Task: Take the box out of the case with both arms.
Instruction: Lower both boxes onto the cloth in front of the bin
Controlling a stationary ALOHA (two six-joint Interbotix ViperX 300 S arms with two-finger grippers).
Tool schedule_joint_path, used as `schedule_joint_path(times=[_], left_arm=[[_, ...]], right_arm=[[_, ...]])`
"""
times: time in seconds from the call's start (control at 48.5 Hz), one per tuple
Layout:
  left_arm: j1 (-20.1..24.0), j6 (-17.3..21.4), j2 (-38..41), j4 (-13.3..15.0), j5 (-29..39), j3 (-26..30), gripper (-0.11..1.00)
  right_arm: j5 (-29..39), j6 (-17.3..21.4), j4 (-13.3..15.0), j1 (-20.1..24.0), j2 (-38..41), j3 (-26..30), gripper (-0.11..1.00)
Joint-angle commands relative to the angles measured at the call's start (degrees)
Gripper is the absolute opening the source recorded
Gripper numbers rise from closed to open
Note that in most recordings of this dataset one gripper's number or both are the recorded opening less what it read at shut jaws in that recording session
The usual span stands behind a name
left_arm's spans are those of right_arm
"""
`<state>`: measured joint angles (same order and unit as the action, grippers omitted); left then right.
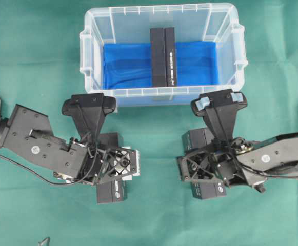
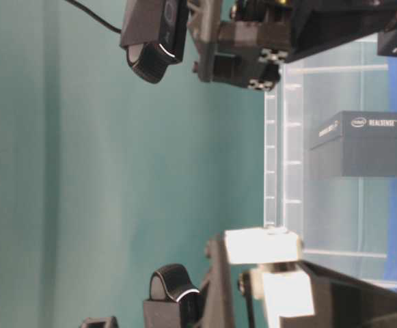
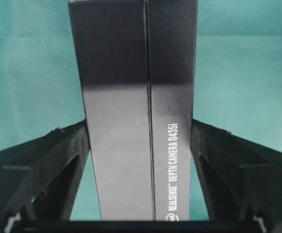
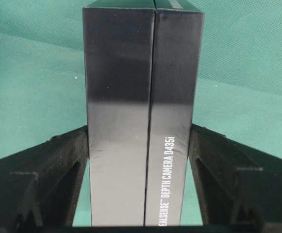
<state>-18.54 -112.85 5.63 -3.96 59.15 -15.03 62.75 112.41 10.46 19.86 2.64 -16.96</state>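
While one box [image 1: 163, 56] stands in the middle of the case [image 1: 225, 20], at the top centre of the overhead view, two more are out on the green cloth [image 1: 154, 215]. That box rests on the blue sheet [image 1: 125, 64] lining the case bottom, running from the far wall toward the near one. In the table-level view its side reads "RealSense Depth C…" through the clear wall.

Lower left in the overhead view, the left gripper [image 1: 112, 166] sits over the left box [image 1: 111, 190], which pokes out below it. The left wrist view shows the fingers [image 3: 68, 160] pressed against both long sides of this box, pinching it.

Lower right, the right gripper [image 1: 205, 166] covers the right box [image 1: 208, 188], whose ends show above and below the arm. The right wrist view shows the fingers [image 4: 68, 160] tight on both of its flanks. Both held boxes read "Depth Camera D435i".
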Motion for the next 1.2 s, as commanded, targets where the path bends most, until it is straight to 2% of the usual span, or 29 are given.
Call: schedule_joint_path(times=[0.0,0.103,0.454,0.516,0.557,0.619,0.701,1.176], left_arm=[[-0.18,0.18,-1.32,0.09,-0.88,0.44,0.64],[-0.18,0.70,-1.32,0.09,-2.72,0.44,0.64],[-0.09,0.88,-1.41,0.09,-4.75,0.44,0.65],[-0.09,1.23,-1.41,0.09,-4.75,0.53,0.66],[-0.18,1.76,-1.41,0.09,-4.75,0.53,0.74],[-0.18,2.46,-1.32,0.09,-4.75,0.62,0.87],[-0.09,2.64,-1.23,0.09,-4.66,0.97,0.92],[0.09,2.64,-1.58,0.09,-4.13,2.90,0.90]], right_arm=[[0.18,0.00,0.88,0.09,-0.88,0.62,0.67],[0.97,0.00,1.67,0.09,-0.88,0.53,0.67],[2.20,-0.09,1.76,0.09,-0.88,0.79,0.67],[2.46,0.00,1.76,0.18,-0.97,0.79,0.80],[2.55,-0.09,1.76,0.09,-0.88,0.88,0.89],[2.64,0.00,1.67,0.09,-0.97,1.05,0.96],[2.81,0.00,1.67,0.09,-0.97,1.23,0.94],[4.75,-0.44,1.67,0.00,-2.20,3.43,0.91]])
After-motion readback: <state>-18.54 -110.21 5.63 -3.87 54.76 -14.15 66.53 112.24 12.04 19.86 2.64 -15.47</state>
